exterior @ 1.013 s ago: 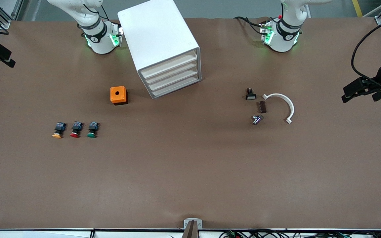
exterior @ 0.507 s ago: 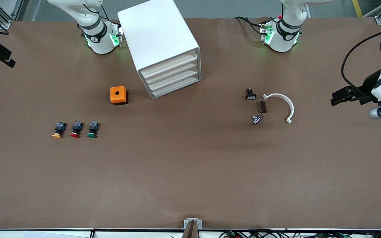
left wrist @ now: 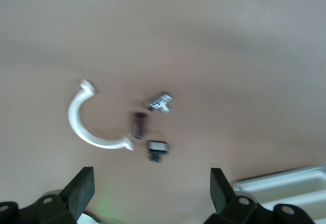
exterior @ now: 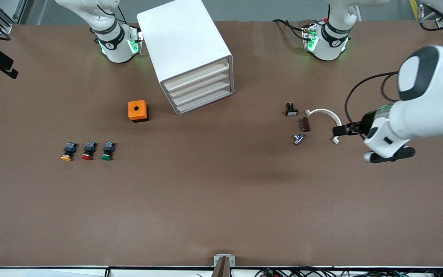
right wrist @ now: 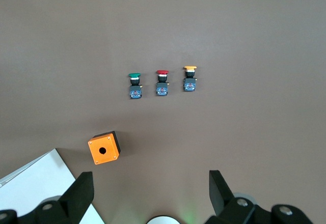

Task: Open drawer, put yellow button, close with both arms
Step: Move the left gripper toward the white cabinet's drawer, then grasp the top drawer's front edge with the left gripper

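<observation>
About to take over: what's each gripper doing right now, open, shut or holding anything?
Left gripper: open, holding nothing, up over the white curved clip.
Right gripper: open, holding nothing, high up at the edge of the table.

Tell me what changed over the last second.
The left arm swung in from its end of the table; its open, empty pincer is now over the white curved piece. Drawer shut, yellow button and everything else unmoved; right pincer open, waiting.

Left arm [exterior: 429,104] reaching in over worktop [exterior: 221,200], left end effector [exterior: 342,130] hanging high above white curved clip [exterior: 331,121], fingers spread. Right end effector [right wrist: 150,196] hanging high, fingers spread, waiting.
</observation>
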